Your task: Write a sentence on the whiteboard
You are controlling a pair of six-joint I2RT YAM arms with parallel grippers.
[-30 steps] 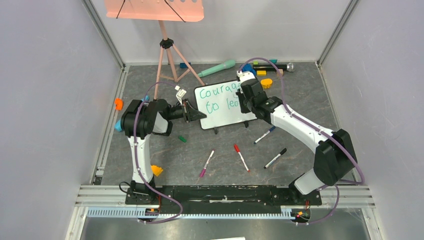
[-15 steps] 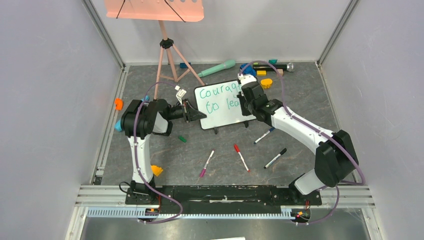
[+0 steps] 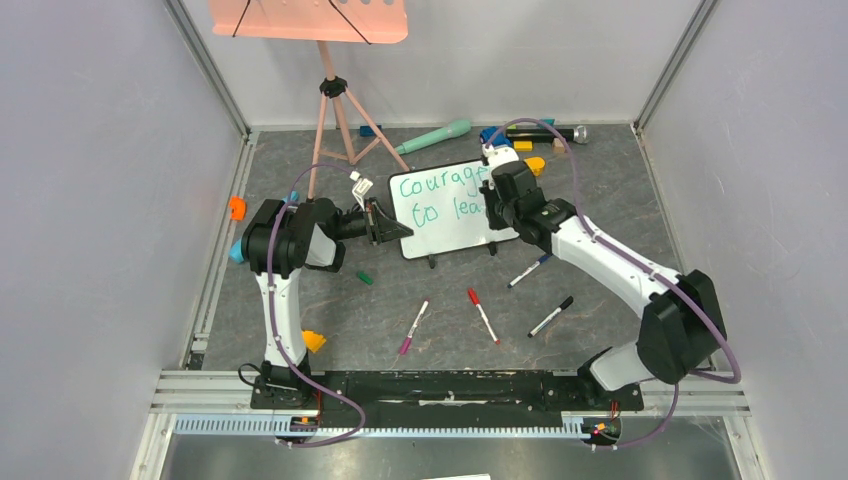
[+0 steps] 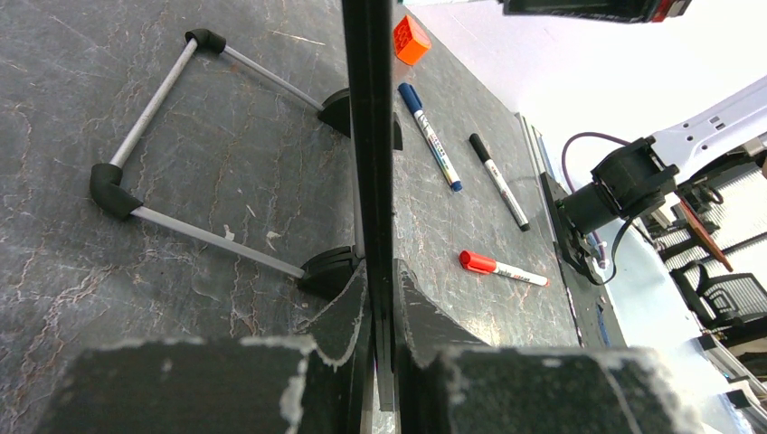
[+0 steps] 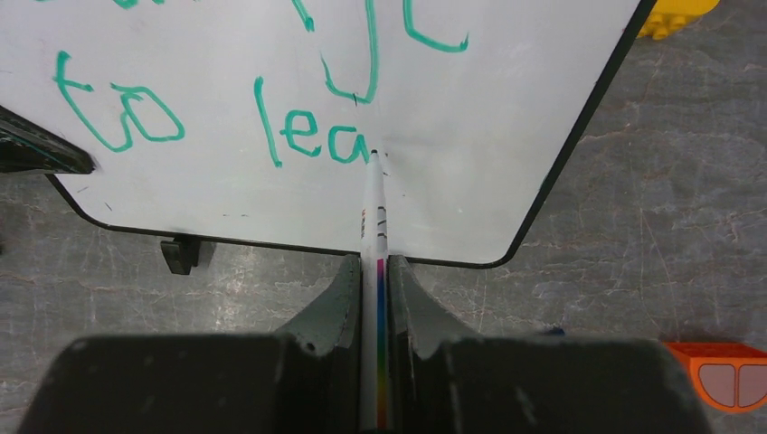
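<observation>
The whiteboard stands tilted on two black feet mid-table. Teal-green letters read "courage" and below it "to lea". My left gripper is shut on the whiteboard's left edge, which shows as a dark strip between its fingers. My right gripper is shut on a white marker with a rainbow stripe. The marker's tip touches the board just right of the "a" in "lea". In the right wrist view the board fills the upper half.
Loose markers lie in front of the board: pink, red, blue, black. A green cap lies by the left arm. A salmon tray on a tripod stands behind. Toy blocks and a teal handle lie at the back.
My right gripper with the marker has shifted a little to the right along the second line, and the "a" of "lea" now shows. The left arm has not moved.
</observation>
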